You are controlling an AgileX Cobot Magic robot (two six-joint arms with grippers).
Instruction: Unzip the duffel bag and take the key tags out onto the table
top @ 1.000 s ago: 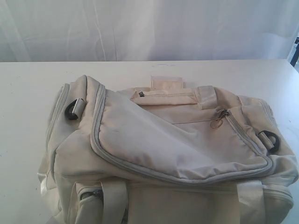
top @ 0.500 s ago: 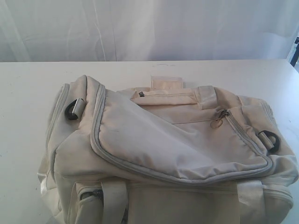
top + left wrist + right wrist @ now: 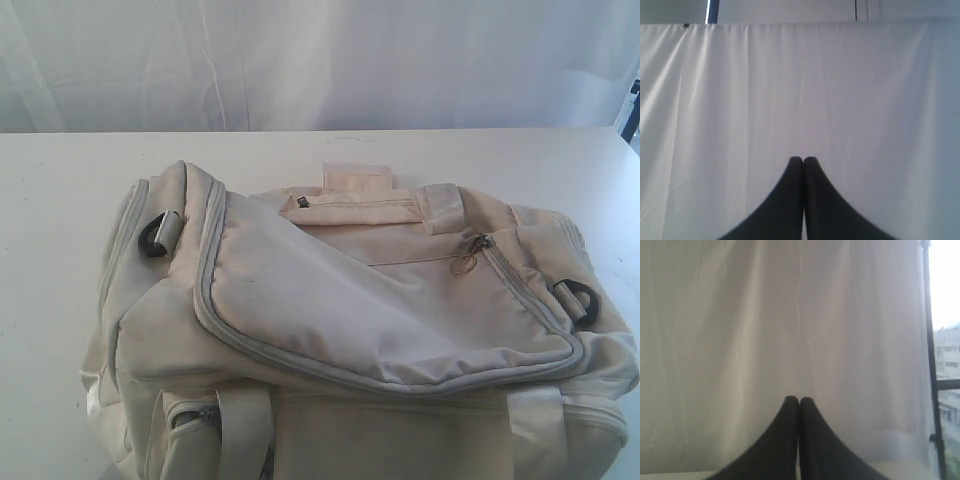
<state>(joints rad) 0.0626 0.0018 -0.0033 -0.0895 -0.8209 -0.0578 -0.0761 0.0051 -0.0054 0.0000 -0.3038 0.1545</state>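
Exterior view: the duffel bag fills the lower centre of the frame and runs off its bottom edge, lying on the white table, whose bare surface shows at the left and across the middle behind the bag. The grey zipper piping curves around the top flap, and the flap lies flat and closed. A small metal pull ring hangs right of centre, near the flap's upper corner. One black strap ring sits at the bag's left end and another at its right end. A small side pocket shows at the lower left.

Through the left wrist view, my left gripper has its two dark fingertips pressed together with nothing between them, pointing at a white curtain. My right gripper is likewise closed tight and empty, facing the same kind of curtain, with a window beside it.
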